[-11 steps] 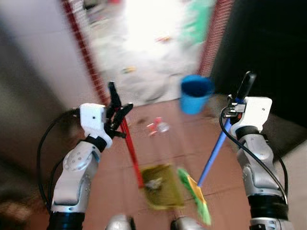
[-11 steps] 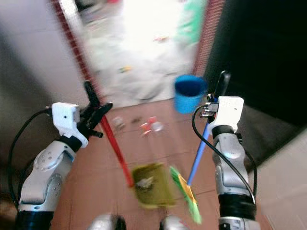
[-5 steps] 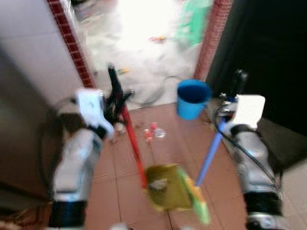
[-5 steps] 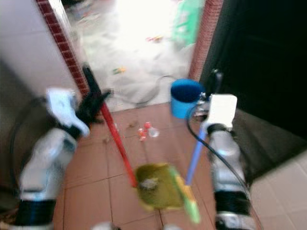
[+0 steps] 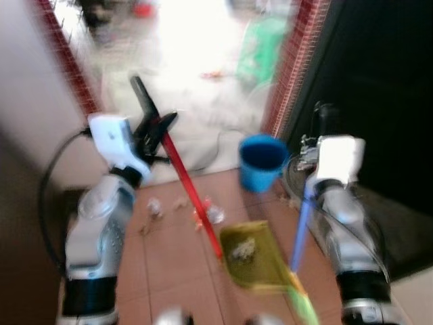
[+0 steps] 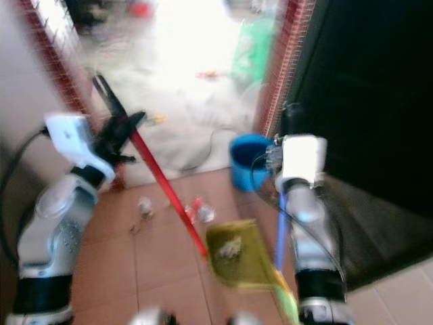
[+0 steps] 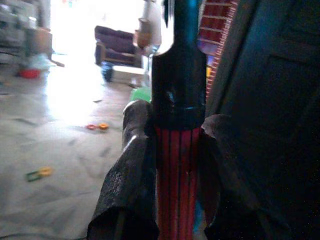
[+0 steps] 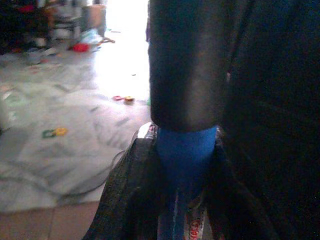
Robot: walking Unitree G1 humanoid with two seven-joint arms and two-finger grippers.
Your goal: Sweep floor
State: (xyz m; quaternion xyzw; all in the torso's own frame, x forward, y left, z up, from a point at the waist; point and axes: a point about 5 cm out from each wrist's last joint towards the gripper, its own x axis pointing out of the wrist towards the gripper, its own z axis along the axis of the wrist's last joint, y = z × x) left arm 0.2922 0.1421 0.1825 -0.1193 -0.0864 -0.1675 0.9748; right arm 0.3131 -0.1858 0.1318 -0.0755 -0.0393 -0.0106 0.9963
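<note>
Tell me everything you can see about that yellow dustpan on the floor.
The dustpan is a yellow-green tray, plastic by its look, low over the reddish floor tiles with a pale clump of debris inside. A red handle rises slanting from it into the left hand, whose fingers are shut on it.

Reddish tiled floor (image 5: 169, 271) carries a blue bucket (image 5: 262, 161) (near the doorway) and scattered litter (image 5: 179, 206).
</note>
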